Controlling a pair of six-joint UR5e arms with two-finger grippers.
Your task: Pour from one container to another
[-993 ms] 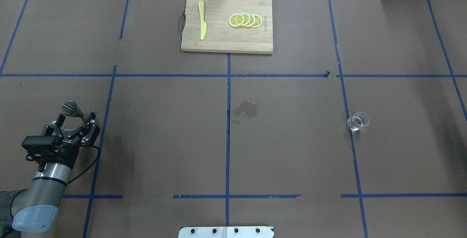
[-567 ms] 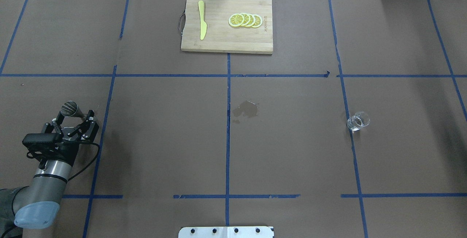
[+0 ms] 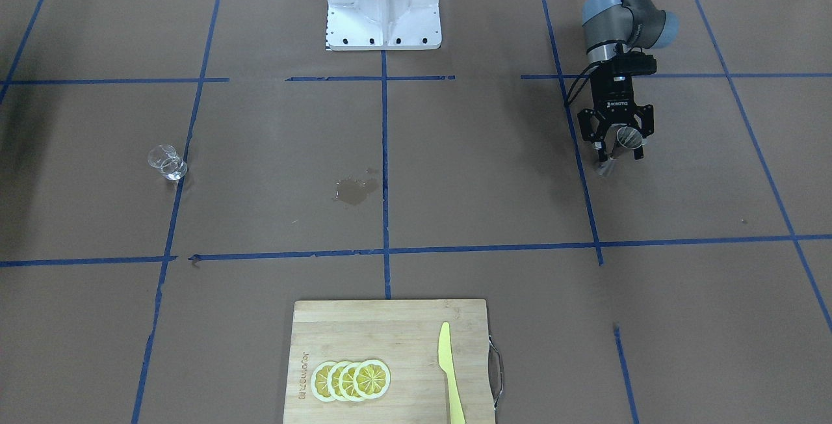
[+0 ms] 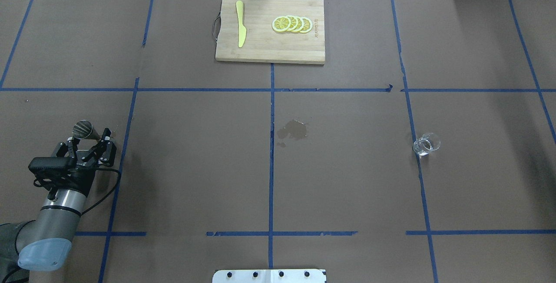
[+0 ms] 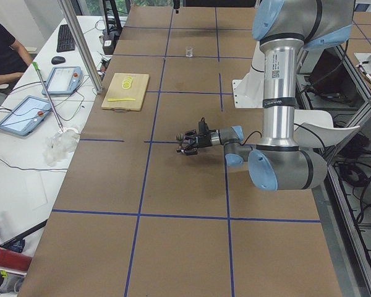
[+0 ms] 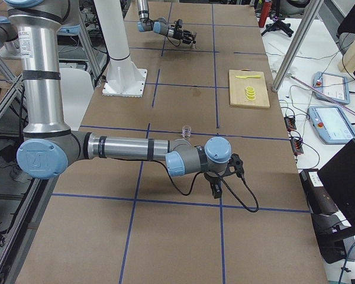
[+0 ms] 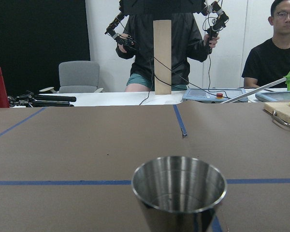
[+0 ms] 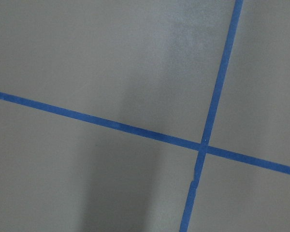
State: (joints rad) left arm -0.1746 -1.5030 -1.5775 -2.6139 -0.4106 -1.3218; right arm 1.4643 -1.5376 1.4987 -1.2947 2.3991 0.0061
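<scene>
The steel jigger [image 4: 82,129] stands upright on the table at the left, its open cone filling the bottom of the left wrist view [image 7: 179,193]. My left gripper [image 4: 89,136] is open, low over the table, one finger on each side of the jigger and spread wider than it; the front view shows the same gripper [image 3: 619,151] and jigger [image 3: 628,138]. The clear glass cup [image 4: 426,144] stands alone far to the right, also the cup [image 3: 167,162]. My right gripper [image 6: 216,188] shows in both side views, open and empty.
A wooden cutting board [image 4: 260,51] with lemon slices [image 4: 292,24] and a yellow knife [image 4: 240,23] lies at the far middle. A wet stain [image 4: 294,129] marks the paper at the centre. The robot's base plate [image 4: 269,276] sits at the near edge.
My left arm has moved forward a little toward the jigger, gripper still open. The jigger and the glass cup have stayed where they were.
</scene>
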